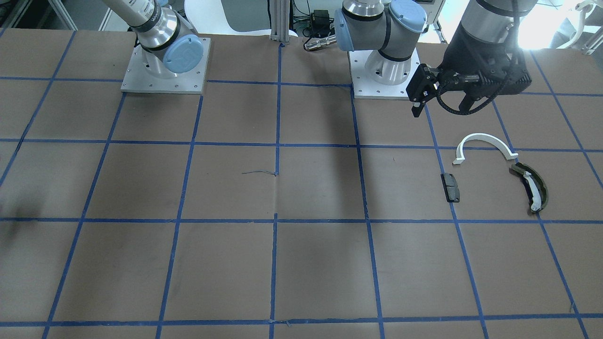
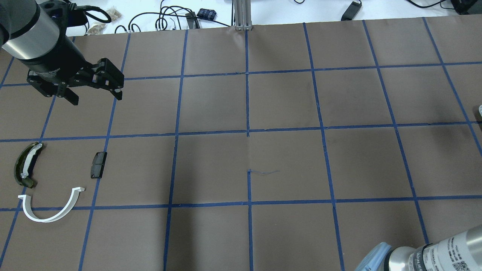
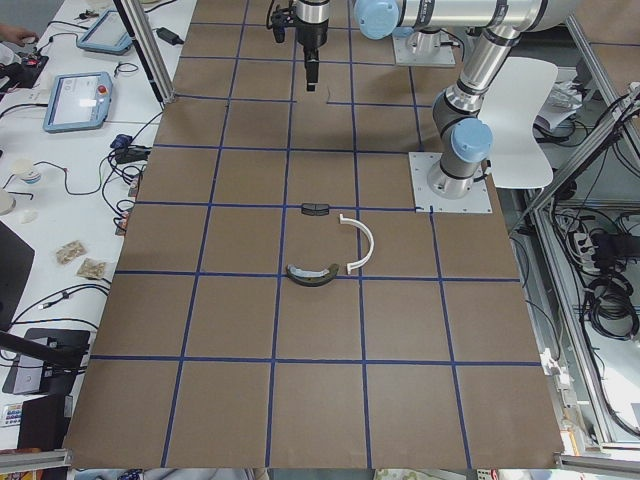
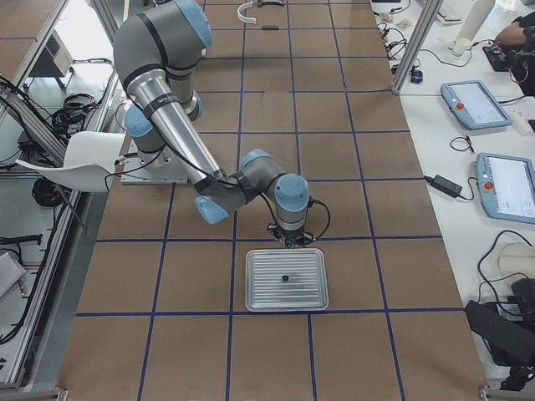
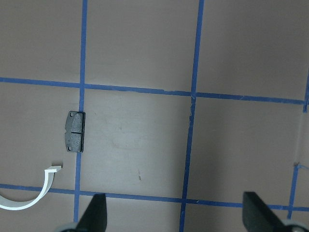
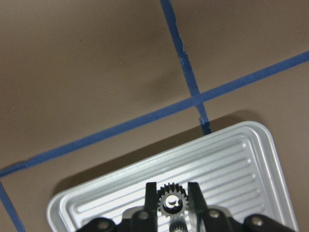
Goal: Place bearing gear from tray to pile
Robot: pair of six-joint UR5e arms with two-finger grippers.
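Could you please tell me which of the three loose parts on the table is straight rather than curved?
The dark rectangular block: a short, straight slab, whereas the white half-ring and the olive-green piece with the white strip are both arcs.

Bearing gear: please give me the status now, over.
Left end effector open, empty, above table near pile. Right end effector looks shut on bearing gear, over tray. Left end effector is well clear of the drop.
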